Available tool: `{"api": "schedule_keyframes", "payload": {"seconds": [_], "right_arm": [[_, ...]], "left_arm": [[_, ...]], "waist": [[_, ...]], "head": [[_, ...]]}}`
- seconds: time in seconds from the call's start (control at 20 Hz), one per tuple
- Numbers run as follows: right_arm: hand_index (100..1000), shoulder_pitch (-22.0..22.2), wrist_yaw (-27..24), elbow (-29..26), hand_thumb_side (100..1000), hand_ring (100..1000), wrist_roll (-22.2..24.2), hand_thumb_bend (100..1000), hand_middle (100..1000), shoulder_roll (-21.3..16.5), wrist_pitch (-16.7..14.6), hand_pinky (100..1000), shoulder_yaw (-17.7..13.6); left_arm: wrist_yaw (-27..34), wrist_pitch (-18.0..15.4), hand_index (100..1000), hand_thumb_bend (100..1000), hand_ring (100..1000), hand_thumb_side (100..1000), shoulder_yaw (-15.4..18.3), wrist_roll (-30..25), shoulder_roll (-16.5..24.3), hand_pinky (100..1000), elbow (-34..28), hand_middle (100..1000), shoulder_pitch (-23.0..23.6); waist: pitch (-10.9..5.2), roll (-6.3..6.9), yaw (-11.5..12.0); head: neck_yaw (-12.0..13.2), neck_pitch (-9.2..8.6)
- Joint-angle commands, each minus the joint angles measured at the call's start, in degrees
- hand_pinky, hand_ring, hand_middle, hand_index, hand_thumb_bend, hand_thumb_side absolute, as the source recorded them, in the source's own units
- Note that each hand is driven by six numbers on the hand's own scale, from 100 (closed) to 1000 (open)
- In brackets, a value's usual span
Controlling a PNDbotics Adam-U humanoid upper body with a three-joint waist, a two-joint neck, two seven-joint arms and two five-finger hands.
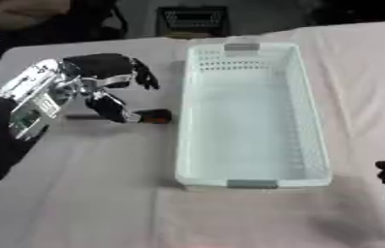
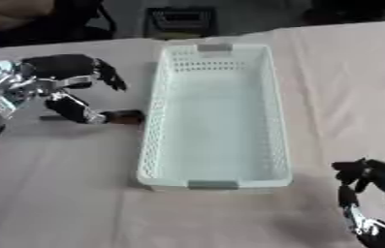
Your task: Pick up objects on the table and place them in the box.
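Note:
A long dark stick-like object with a brown tip (image 1: 155,116) lies on the pink tablecloth just left of the white perforated box (image 1: 307,111). My left hand (image 1: 106,72) hovers over it with fingers spread and curved downward and the thumb reaching low beside the object; nothing is gripped. The box stands lengthwise in the middle and shows nothing inside. My right hand (image 2: 369,181) hovers near the lower right corner, fingers up and relaxed.
The pink cloth (image 1: 85,193) covers the table. A dark crate (image 1: 193,20) stands beyond the far edge. A person's arm (image 1: 22,12) shows at the top left, off the table.

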Motion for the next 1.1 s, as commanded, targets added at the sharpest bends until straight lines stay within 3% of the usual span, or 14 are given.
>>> {"api": "schedule_keyframes", "payload": {"seconds": [0.05,0.6,1.1], "right_arm": [[789,-0.2,-0.5,-0.8,781,552,0.1,100,578,-1.1,-0.2,430,-0.1],[788,-0.3,-0.5,-0.9,782,552,0.1,100,578,-1.1,-0.2,430,-0.2],[788,-0.3,-0.6,-0.9,780,552,0.0,100,577,-0.9,-0.2,429,-0.3]], "left_arm": [[-1.0,-0.7,824,454,754,398,0.0,0.2,0.2,733,0.8,682,-1.1],[-3.7,-1.6,815,472,759,377,-0.2,1.1,-0.8,735,3.5,682,-0.4],[-11.5,0.4,805,505,772,384,-0.1,5.9,-3.1,739,5.7,693,1.3]], "waist": [[-0.95,-0.2,-0.1],[-0.92,-0.25,-0.1],[-0.75,-0.46,0.0]], "head": [[0.2,-0.11],[-0.1,-0.67],[-0.2,-0.82]]}}
